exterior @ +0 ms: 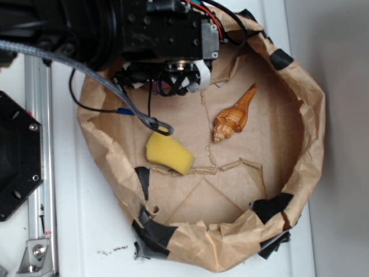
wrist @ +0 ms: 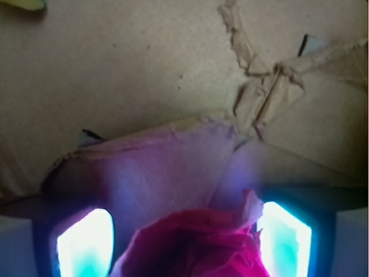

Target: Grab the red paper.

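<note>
On the left, a black hexagonal plate [exterior: 14, 156] and a silver rail [exterior: 39, 173] lie on the white table [exterior: 86, 231]. Beside them sits a rough basin made of brown paper [exterior: 305, 115], its crumpled rim patched with strips of black tape [exterior: 153, 231]. The robot arm [exterior: 132, 29] reaches in from the top left, its dark body covering the upper-left part of the basin, with a braided grey cable [exterior: 104, 86] looping down over the rim.

Under the arm, in the overhead view, only a sliver of pink-red shows among the black parts, so the red paper [wrist: 196, 245] is best seen from the wrist view: it lies at the bottom centre of that picture, a crumpled magenta-red wad sitting between the two glowing fingers [wrist: 86, 245] of the tool [wrist: 184, 248]. The fingers stand apart on either side of the wad; whether they press on it I cannot tell. Behind the wad lies the creased brown floor of the basin.

Lower down on the basin floor, a yellow sponge wedge [exterior: 169, 153] lies just below the cable loop. Right of it, well apart, an orange-brown spiral seashell [exterior: 233, 115] lies tilted, its point toward the upper right.
</note>
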Tool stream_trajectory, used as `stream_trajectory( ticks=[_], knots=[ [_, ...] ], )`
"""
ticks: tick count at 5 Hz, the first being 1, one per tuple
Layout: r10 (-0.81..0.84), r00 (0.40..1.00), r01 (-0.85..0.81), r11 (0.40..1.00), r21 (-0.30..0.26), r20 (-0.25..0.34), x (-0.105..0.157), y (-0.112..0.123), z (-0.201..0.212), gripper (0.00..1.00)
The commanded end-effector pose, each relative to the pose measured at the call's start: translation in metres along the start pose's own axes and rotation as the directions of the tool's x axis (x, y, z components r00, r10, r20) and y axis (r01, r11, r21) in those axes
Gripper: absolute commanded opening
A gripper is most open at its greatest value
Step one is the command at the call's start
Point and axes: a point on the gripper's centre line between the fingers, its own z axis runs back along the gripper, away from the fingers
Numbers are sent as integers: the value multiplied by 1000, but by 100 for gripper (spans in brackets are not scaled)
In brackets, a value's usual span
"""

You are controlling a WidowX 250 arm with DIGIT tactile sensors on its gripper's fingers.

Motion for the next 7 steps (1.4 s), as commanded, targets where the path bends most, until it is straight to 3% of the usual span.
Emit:
stream_trajectory(
  ticks=[1,4,5,6,7],
  knots=[
    [53,999,-53,998,40,12,-28,6,36,100],
    [102,987,-103,995,6,-127,-35,15,6,100],
    [127,985,-127,992,10,-120,-37,19,6,43],
    [137,984,-137,991,7,-114,-37,20,7,0],
    [143,983,-142,990,17,-116,-37,20,8,0]
  ],
)
